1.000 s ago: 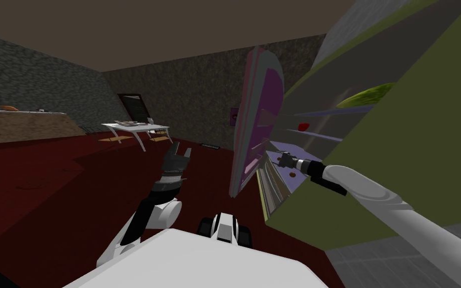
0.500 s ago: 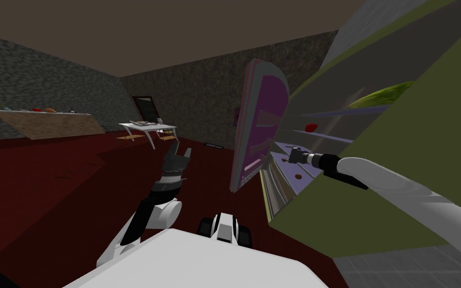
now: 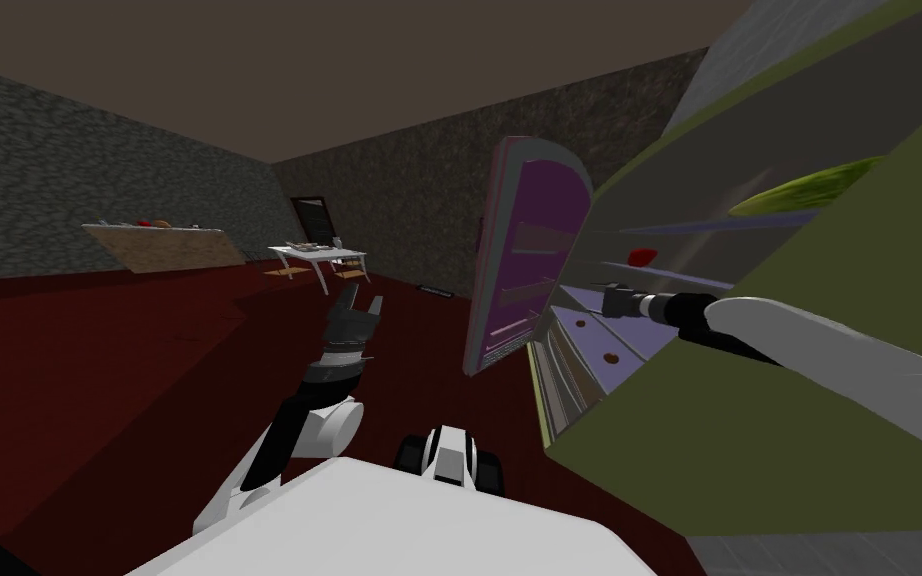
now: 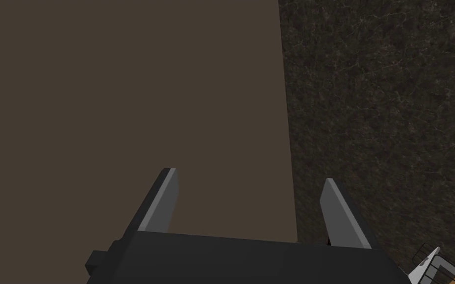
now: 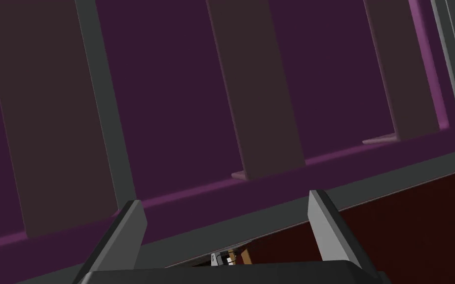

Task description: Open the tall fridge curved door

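Note:
The tall fridge (image 3: 849, 330) has an olive green body and fills the right of the head view. Its curved door (image 3: 534, 260) stands swung out, with the purple inner face and grey door racks showing. My right arm reaches across the fridge's open front, and the right gripper (image 3: 611, 298) hovers over a pale shelf (image 3: 589, 335). Seen from the right wrist, the right gripper (image 5: 226, 197) is open, holds nothing, and faces the door's purple inside (image 5: 172, 98) a short way off. My left gripper (image 3: 357, 310) is raised over the floor left of the door, also open and holding nothing (image 4: 249, 175).
A red item (image 3: 639, 257) and a green one (image 3: 809, 190) lie on shelves inside the fridge. Dark red floor (image 3: 149, 360) spreads to the left. A white table (image 3: 314, 255) and a tan counter (image 3: 164, 245) stand by the far wall, next to a doorway (image 3: 314, 215).
The whole head view has shifted, so I have turned. More of the door's purple inside shows. My right gripper sits farther from the door's edge, over the shelf. The left arm keeps its pose.

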Motion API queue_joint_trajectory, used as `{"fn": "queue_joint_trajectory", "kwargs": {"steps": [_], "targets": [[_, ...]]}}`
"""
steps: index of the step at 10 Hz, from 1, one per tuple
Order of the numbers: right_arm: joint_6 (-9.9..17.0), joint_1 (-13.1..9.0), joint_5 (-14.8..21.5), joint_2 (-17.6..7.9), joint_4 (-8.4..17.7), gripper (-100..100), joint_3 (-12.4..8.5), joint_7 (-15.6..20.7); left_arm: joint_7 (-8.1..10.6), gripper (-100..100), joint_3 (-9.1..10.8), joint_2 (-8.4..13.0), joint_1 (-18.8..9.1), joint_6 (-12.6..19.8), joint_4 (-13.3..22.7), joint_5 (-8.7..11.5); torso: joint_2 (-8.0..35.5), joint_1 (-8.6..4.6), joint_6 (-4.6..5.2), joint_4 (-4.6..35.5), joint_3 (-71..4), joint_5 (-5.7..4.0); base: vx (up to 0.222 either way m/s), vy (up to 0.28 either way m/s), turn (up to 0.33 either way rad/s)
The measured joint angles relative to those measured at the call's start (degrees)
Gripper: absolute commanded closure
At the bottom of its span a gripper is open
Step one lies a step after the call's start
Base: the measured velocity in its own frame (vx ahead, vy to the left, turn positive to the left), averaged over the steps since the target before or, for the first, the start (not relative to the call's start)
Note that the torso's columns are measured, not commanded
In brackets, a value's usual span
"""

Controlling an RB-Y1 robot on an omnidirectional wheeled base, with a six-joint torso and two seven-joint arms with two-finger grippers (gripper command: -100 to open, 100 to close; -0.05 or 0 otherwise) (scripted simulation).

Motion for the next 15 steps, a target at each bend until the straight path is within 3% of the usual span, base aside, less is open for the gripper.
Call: {"fn": "queue_joint_trajectory", "kwargs": {"steps": [2, 3, 4, 7, 8, 9, 10, 12, 13, 14, 15], "targets": [[0.26, 0.61, 2.73, -3.46, -0.24, -100, -0.86, -0.38, 0.0, 0, 0.0, 0.0, 0.0, 0.0, 0.0, 0.0, -0.05, 0.01, -0.01, -0.01, -0.03, 0.01, -0.058, 0.05, 0.155], [0.31, -0.78, 4.8, -5.15, 1.09, -100, -0.42, -0.22, 0.0, 0, 0.0, 0.0, 0.0, 0.0, 0.0, 0.0, 0.0, 0.07, -0.02, -0.01, 0.0, 0.02, -0.055, 0.048, 0.069], [0.53, -0.33, 6.04, -6.41, 1.39, -100, -0.86, 0.14, 0.0, 0, 0.0, 0.0, 0.01, 0.0, 0.0, 0.0, -0.01, -0.02, 0.05, 0.0, 0.01, 0.0, -0.052, 0.05, 0.086], [-0.35, -2.73, 9.34, -10.56, 4.07, -100, -0.86, 1.65, 0.0, 0, 0.0, 0.0, 0.01, 0.0, 0.0, 0.0, -0.06, -0.06, 0.0, -0.02, -0.04, -0.01, -0.043, 0.039, 0.109], [-0.25, -2.13, 10.44, -12.36, 4.92, -100, -1.72, 2.58, 0.0, 0, 0.0, 0.0, 0.0, 0.0, 0.0, 0.0, -0.02, 0.04, 0.0, -0.01, -0.01, 0.01, -0.039, 0.04, 0.039], [-0.34, -3.66, 11.94, -12.96, 5.35, -100, -0.84, 2.48, 0.0, 0, 0.01, 0.0, 0.01, 0.0, 0.0, 0.0, -0.04, -0.01, 0.03, -0.01, -0.01, 0.0, -0.035, 0.031, 0.072], [-0.3, -2.43, 12.89, -14.8, 5.12, -100, -1.93, 2.0, 0.0, 0, 0.01, 0.0, 0.01, 0.0, 0.0, 0.0, -0.03, -0.04, 0.02, 0.0, -0.02, 0.0, -0.027, 0.021, 0.036], [-0.87, -5.79, 14.29, -15.54, 7.41, -100, -0.32, 3.66, 0.0, 0, 0.01, 0.0, 0.01, 0.0, 0.0, 0.0, -0.06, -0.03, 0.0, -0.02, -0.04, -0.01, -0.03, 0.033, 0.083], [-0.91, -5.93, 15.65, -16.79, 7.66, -100, -0.4, 3.67, 0.0, 0, 0.01, 0.0, 0.01, 0.0, 0.0, 0.0, -0.02, 0.02, 0.01, -0.01, -0.02, 0.02, -0.03, 0.031, 0.078], [-1.32, -8.03, 16.85, -17.52, 8.58, -100, 0.56, 4.1, 0.0, 0, 0.01, 0.0, 0.01, 0.0, 0.0, 0.0, -0.02, 0.01, 0.01, 0.0, -0.01, 0.01, -0.018, 0.028, 0.044], [-1.03, -5.57, 17.23, -19.2, 7.99, -100, -1.07, 3.63, 0.0, 0, 0.01, 0.0, 0.01, 0.0, 0.0, 0.0, -0.03, -0.01, 0.03, 0.0, -0.01, 0.0, -0.006, 0.012, 0.002]]}}
